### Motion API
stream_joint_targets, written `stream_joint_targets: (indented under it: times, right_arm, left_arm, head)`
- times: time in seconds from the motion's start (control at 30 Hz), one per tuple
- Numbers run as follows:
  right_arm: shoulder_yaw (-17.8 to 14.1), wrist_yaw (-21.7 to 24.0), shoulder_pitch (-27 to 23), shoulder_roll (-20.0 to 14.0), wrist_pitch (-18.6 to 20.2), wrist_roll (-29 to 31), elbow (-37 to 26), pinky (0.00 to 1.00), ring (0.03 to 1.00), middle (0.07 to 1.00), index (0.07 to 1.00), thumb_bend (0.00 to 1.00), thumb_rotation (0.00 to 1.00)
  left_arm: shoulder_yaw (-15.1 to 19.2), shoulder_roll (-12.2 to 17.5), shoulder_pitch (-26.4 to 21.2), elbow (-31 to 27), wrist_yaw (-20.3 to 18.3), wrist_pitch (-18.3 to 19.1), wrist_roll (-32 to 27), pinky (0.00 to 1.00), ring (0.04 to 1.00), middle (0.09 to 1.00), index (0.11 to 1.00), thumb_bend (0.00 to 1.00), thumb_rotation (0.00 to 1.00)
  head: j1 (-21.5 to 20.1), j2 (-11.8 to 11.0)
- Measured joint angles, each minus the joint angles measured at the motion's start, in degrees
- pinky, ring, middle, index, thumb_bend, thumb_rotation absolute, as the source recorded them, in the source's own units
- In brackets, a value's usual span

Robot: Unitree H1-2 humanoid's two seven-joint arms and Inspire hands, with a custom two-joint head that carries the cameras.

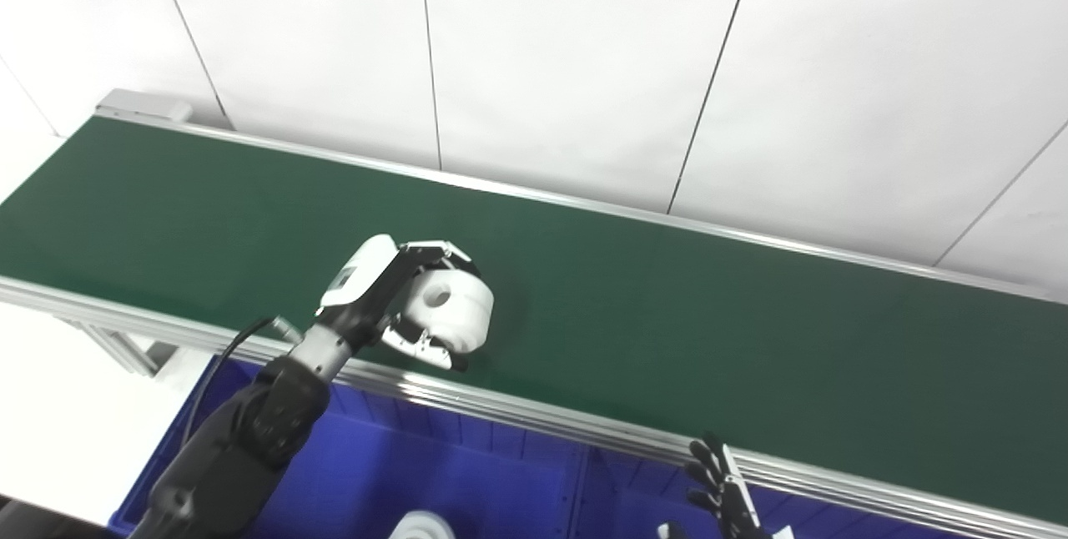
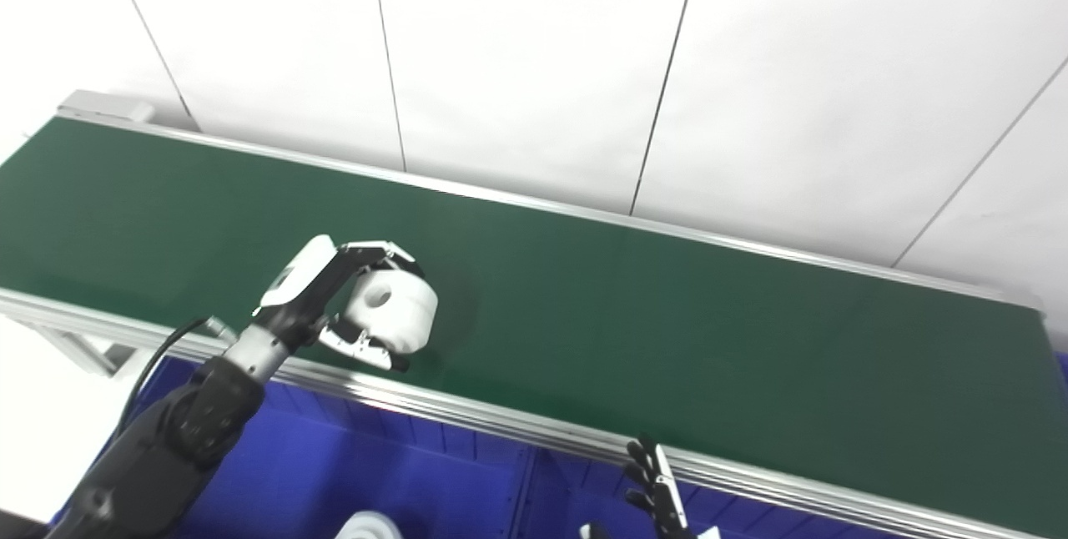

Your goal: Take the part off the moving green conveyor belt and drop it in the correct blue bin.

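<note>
My left hand (image 1: 392, 293) is shut on a white cylindrical part (image 1: 455, 309) with a round hole in its face. It holds the part just above the near side of the green conveyor belt (image 1: 667, 305). The same hand (image 2: 334, 301) and part (image 2: 396, 309) show in the right eye view. A blue bin (image 1: 375, 472) lies below the belt's near rail, under my left arm. My right hand (image 1: 722, 493) sits low at the bottom edge, fingers spread apart and empty, over a second blue bin (image 1: 622, 501).
A white part (image 1: 421, 526) lies in the left blue bin at the bottom edge. A metal rail (image 1: 542, 418) runs along the belt's near edge. White wall panels stand behind the belt. The belt's left end has a grey metal bracket (image 1: 142, 105).
</note>
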Motion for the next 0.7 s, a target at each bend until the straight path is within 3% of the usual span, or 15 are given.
stream_joint_targets:
  times: [0.03, 0.2, 0.27, 0.37, 0.57, 0.7]
  right_arm:
    - [0.0, 0.0, 0.2, 0.1, 0.4, 0.0, -0.7, 0.82, 0.886, 0.926, 0.972, 0.55, 0.69]
    - [0.1, 0.7, 1.1, 0.5, 3.1, -0.5, -3.3, 0.83, 0.891, 0.926, 0.975, 0.57, 0.71]
    - [0.1, 1.2, 1.3, 0.4, 4.2, -0.6, -4.5, 0.84, 0.894, 0.927, 0.974, 0.59, 0.72]
    - [0.2, 1.6, 1.4, 0.5, 4.9, -0.7, -5.4, 0.84, 0.891, 0.926, 0.970, 0.61, 0.73]
    - [0.1, 2.0, 1.4, 0.9, 7.1, -1.3, -5.7, 0.84, 0.893, 0.930, 0.976, 0.63, 0.77]
    - [0.2, 2.4, 1.4, 0.9, 7.9, -1.4, -7.2, 0.84, 0.894, 0.932, 0.976, 0.63, 0.77]
  left_arm:
    - [-0.1, -0.2, 1.3, -1.6, -0.3, -0.9, -1.0, 0.36, 0.414, 0.492, 0.511, 0.50, 0.00]
    - [-1.4, -1.0, 8.6, -11.2, -4.0, 0.1, -3.7, 0.36, 0.414, 0.488, 0.514, 0.50, 0.00]
    - [-2.1, -1.2, 11.0, -14.4, -5.6, 1.3, -4.0, 0.32, 0.396, 0.485, 0.519, 0.50, 0.00]
    - [-3.4, -1.7, 14.4, -18.2, -7.8, 3.0, -4.2, 0.32, 0.396, 0.487, 0.519, 0.49, 0.00]
    - [-5.4, -1.4, 16.0, -18.0, -11.7, 4.2, -0.8, 0.41, 0.432, 0.489, 0.507, 0.50, 0.00]
    - [-7.0, 0.0, 15.4, -17.6, -16.2, 9.5, 1.6, 0.40, 0.416, 0.505, 0.505, 0.50, 0.00]
  head:
    - [-1.1, 1.6]
    - [-3.4, 4.4]
    - [-6.1, 7.4]
    - [-7.0, 8.2]
    - [-7.1, 9.7]
    - [-6.9, 10.4]
